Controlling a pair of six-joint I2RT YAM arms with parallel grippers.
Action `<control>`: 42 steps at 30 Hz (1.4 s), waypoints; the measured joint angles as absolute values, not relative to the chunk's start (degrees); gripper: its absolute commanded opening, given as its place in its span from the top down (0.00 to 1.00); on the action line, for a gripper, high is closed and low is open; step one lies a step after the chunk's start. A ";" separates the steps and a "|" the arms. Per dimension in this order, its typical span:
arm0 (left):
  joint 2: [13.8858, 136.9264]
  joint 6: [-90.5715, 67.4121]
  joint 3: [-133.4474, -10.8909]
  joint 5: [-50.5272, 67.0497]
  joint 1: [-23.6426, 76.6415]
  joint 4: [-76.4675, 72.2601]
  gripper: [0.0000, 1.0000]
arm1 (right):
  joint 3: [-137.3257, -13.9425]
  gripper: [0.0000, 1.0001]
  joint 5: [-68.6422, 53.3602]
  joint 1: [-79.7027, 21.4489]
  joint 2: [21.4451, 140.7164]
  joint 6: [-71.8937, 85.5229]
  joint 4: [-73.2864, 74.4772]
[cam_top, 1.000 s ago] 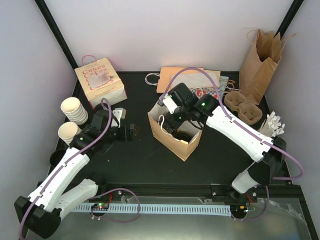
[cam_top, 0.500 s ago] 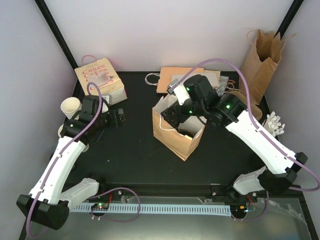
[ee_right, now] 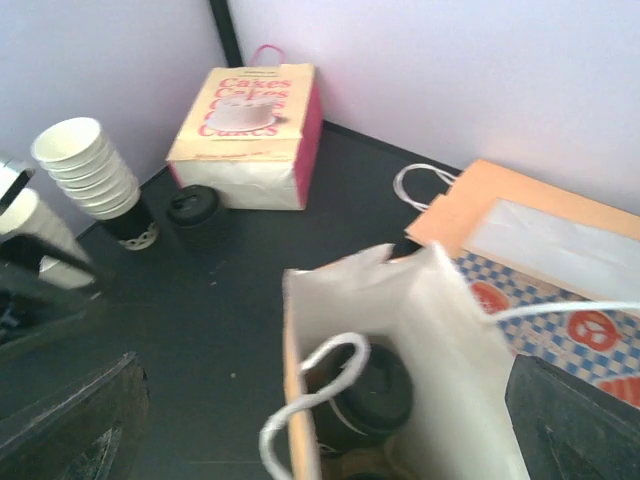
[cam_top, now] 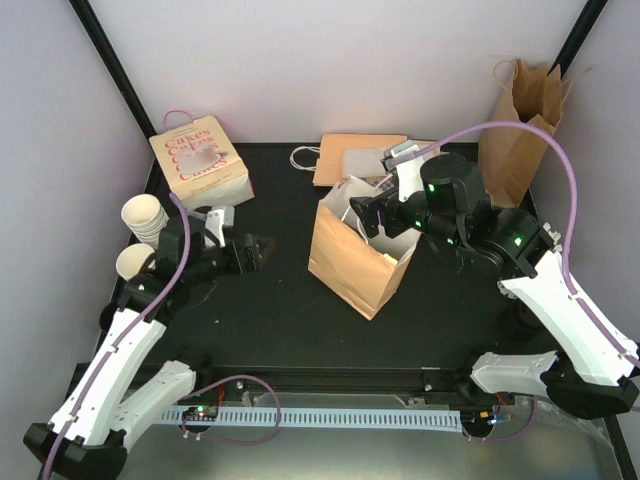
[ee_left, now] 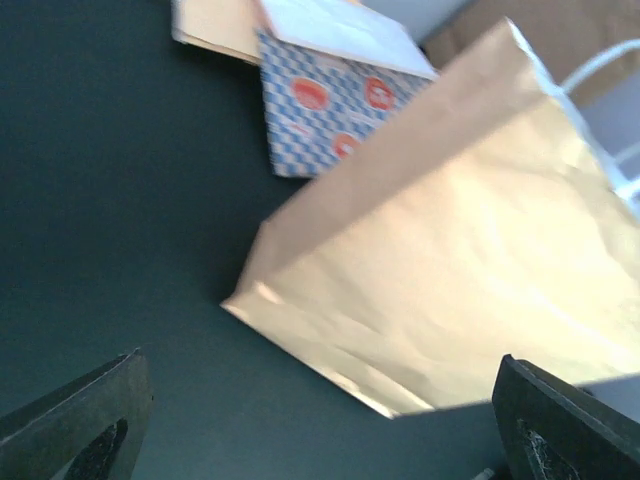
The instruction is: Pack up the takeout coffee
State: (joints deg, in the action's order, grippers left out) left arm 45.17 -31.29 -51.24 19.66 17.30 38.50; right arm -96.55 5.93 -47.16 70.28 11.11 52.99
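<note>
Two arms have shifted since a second ago. The left gripper point(cam_top: 262, 246), which had drawn back toward the far left half a second ago, now reaches out over the black table point(cam_top: 280, 310) toward the brown paper bag point(cam_top: 355, 262). Its jaws are spread wide with nothing between them. The right gripper point(cam_top: 370, 215) was sunk in the bag's mouth a second ago. It has since risen and pulled to the right, and now hangs over the far rim with its jaws fully parted and empty. The bag itself stands straighter than before and sits a little farther right.

The takeout coffee point(ee_right: 368, 392) rests down inside that bag, near its bottom, below a white loop handle point(ee_right: 315, 400). Its round black lid shows, glossy with a raised rim. The cup body under it shows in part between the bag's pale inner walls.

Farther left, stacked cream cups point(cam_top: 143, 218) stand upright beside the left arm. The pink-lettered cake box point(cam_top: 200, 165) stands behind them. Flat paper bags point(cam_top: 350, 158) lie at the far edge, and a tall brown bag point(cam_top: 520, 120) stands in the far right corner.
</note>
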 measured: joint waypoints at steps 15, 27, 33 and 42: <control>41.01 -43.81 -46.85 15.86 42.94 23.05 0.11 | -84.97 0.00 21.61 -46.83 63.57 15.27 57.01; 43.75 -45.21 -46.19 6.59 53.28 17.08 0.09 | -77.89 0.00 29.41 -46.83 56.05 28.62 65.54; 41.17 -43.00 -44.16 2.00 53.32 17.32 0.06 | -72.99 0.00 27.77 -46.83 48.90 31.09 63.77; 37.34 -34.74 -43.81 -3.75 52.34 23.44 0.01 | -72.82 0.21 34.89 -46.83 52.80 44.47 72.18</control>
